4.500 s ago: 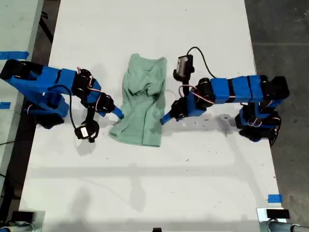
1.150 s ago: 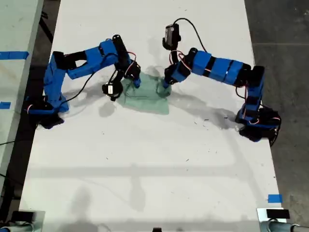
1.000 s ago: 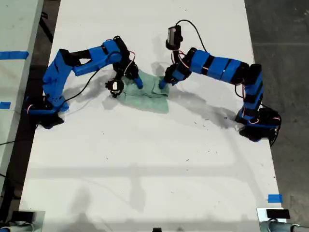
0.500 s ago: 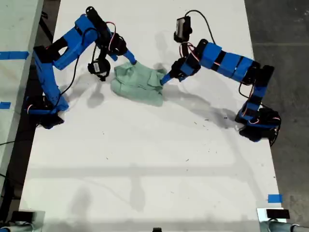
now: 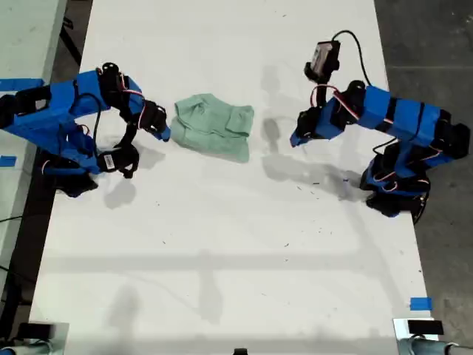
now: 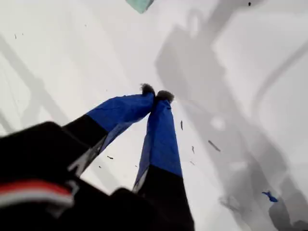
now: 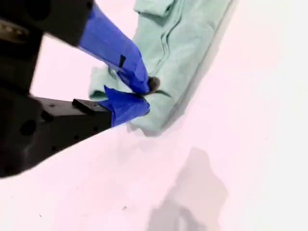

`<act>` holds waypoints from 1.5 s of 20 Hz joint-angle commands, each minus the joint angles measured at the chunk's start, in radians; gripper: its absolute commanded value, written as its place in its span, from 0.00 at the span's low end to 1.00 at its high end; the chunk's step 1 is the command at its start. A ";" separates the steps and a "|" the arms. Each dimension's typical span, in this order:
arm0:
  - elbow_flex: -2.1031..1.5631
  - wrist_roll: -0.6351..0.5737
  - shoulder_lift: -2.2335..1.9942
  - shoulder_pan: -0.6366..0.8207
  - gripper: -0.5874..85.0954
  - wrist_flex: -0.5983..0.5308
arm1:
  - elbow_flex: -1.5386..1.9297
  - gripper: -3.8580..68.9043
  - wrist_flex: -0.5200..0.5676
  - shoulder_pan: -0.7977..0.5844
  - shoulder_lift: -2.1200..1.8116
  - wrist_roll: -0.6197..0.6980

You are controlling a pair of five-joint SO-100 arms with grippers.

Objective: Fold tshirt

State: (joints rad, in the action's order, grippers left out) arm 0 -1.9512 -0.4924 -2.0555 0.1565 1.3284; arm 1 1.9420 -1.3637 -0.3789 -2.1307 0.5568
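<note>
My first gripper (image 6: 156, 95) has its jaws closed on nothing, tips touching above bare desk (image 5: 222, 251); only a corner of the tshirt (image 6: 139, 5) shows at the edge of the first wrist view. In the exterior view this is the arm on the exterior view's right, its gripper (image 5: 295, 138) hanging well apart from the cloth.

My second gripper (image 7: 142, 96) also has its jaws drawn together — the tips nearly meet, and no fabric looks pinched between them, though they overlap the shirt's edge in the second wrist view. In the exterior view its gripper (image 5: 161, 133) sits just beside the shirt on the exterior view's left.

The tshirt (image 5: 213, 134) lies between the 2 arms on the white desk, a compact, roughly rectangular pale green bundle with a raised fold along its upper edge and some wrinkling.

I judge the fold nearly done: the shirt is already doubled over and both arms are clear of it. To finish well, any further pass should press or tug lightly at the loose corner nearest my second gripper, flattening the bunched layer without dragging the whole bundle sideways — soft fabric like this slides easily on a smooth desk.

No containers are in view.
</note>
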 commanded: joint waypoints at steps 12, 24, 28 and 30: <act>-0.905 0.428 -0.676 -0.175 0.01 -0.264 | 0.943 0.03 0.190 0.187 -0.891 -0.529; -1.066 0.383 -1.276 -0.195 0.12 0.092 | 1.068 0.09 0.147 0.158 -1.224 -0.483; -1.066 0.383 -1.276 -0.267 0.12 0.092 | 1.062 0.08 0.133 0.118 -1.229 0.014; -1.066 0.383 -1.276 -0.282 0.12 0.092 | 1.062 0.08 0.132 0.117 -1.229 0.011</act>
State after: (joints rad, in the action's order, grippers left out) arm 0 -3.0219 -0.0905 -3.3318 -0.1058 1.3438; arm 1 3.0173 -1.2333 -0.2470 -3.3563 0.5154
